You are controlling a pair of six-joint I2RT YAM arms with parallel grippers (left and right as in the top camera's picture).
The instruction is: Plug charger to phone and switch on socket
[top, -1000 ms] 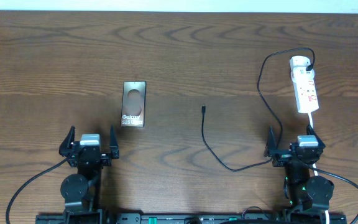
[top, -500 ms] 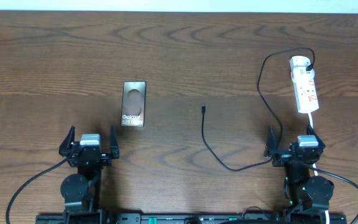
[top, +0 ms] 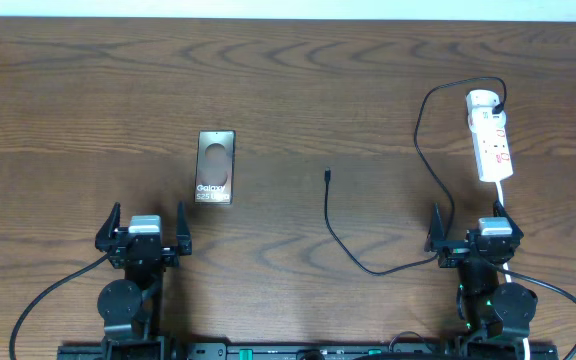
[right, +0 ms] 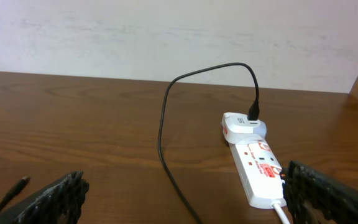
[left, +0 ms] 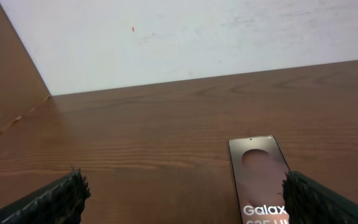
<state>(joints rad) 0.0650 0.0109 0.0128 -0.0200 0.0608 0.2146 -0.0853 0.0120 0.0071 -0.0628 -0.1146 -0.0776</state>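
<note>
The brown-bronze phone (top: 214,167) lies flat left of the table's middle, "Galaxy" lettering toward me; it also shows in the left wrist view (left: 258,174). The charger cable (top: 340,240) runs from its small black tip (top: 327,176) in a loop up to a black plug on the white socket strip (top: 490,137) at the far right. The strip (right: 255,165) and the cable (right: 164,134) show in the right wrist view, the tip at the lower left (right: 17,185). My left gripper (top: 144,226) is open and empty, near the phone's near end. My right gripper (top: 475,230) is open and empty, just short of the strip.
A white wall (left: 197,37) rises behind the table's far edge. A white lead (top: 500,196) leaves the strip's near end toward my right arm. A brown panel (left: 5,81) stands at the far left.
</note>
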